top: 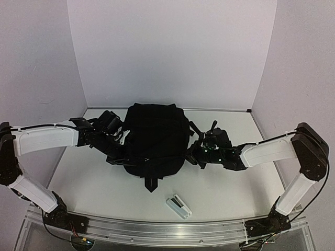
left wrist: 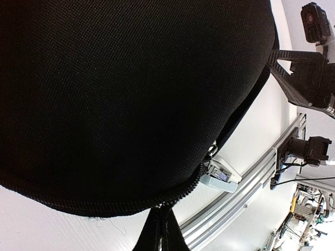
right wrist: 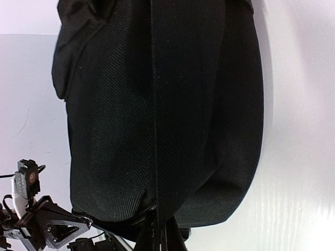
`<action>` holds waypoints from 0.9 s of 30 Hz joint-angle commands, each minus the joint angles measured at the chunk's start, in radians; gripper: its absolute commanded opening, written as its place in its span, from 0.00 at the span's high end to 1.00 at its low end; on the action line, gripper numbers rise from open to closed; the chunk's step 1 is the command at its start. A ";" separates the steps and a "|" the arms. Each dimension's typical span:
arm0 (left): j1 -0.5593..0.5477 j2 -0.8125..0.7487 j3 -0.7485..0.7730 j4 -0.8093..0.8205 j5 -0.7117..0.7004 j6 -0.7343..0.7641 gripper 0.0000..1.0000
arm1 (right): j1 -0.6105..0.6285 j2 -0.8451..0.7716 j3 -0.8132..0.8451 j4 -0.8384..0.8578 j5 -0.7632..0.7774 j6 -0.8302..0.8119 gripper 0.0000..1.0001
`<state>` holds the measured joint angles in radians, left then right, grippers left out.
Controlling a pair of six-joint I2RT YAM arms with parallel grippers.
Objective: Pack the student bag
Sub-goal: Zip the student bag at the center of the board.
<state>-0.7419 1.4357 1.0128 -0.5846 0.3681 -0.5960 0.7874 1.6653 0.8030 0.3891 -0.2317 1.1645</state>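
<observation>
Student bag (top: pixel 154 137) lies at mid-table, a little toward the back wall. Black woven fabric, bulging and rounded, flat on the white table (top: pixel 235 183). Strap tail (top: pixel 151 184) sticks out from its near edge, pointing at the arm bases.

Left gripper (top: pixel 121 149) is up against the bag's left flank. In the left wrist view the bag fills most of the frame. The dark fingers (left wrist: pixel 161 232) show at the bottom edge, pressed together with no gap, tips right at the bag's zipper seam. Cannot tell whether any fabric is caught between them.

Right gripper (top: pixel 192 152) is against the bag's right flank, directly opposite the left one. The right wrist view shows the bag's side close up, with a dark band running down it. The jaws are closed tight at the bottom of that frame, at the bag's lower edge. Cannot tell whether they hold cloth.

Both arms reach inward from the table's sides, forearms roughly level, with the bag between them.

Small white flat item (top: pixel 178 206) lies on the table, nearer the bases than the bag and slightly right of the strap tail, apart from both. Aluminium rail (top: pixel 157 230) runs along the near edge, with the arm bases bolted to it.
</observation>
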 commanded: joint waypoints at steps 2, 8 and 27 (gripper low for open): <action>0.034 -0.033 0.051 -0.105 -0.033 0.041 1.00 | -0.075 -0.075 -0.026 -0.076 0.136 -0.041 1.00; 0.035 -0.061 0.107 -0.116 0.063 0.103 1.00 | -0.085 -0.133 -0.023 -0.126 0.165 -0.067 1.00; 0.099 -0.053 0.103 -0.174 0.015 0.158 1.00 | -0.140 -0.176 -0.063 -0.226 0.258 -0.106 1.00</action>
<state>-0.6861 1.4269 1.1299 -0.6752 0.4509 -0.4616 0.7221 1.5085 0.7787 0.2294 -0.1583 1.0773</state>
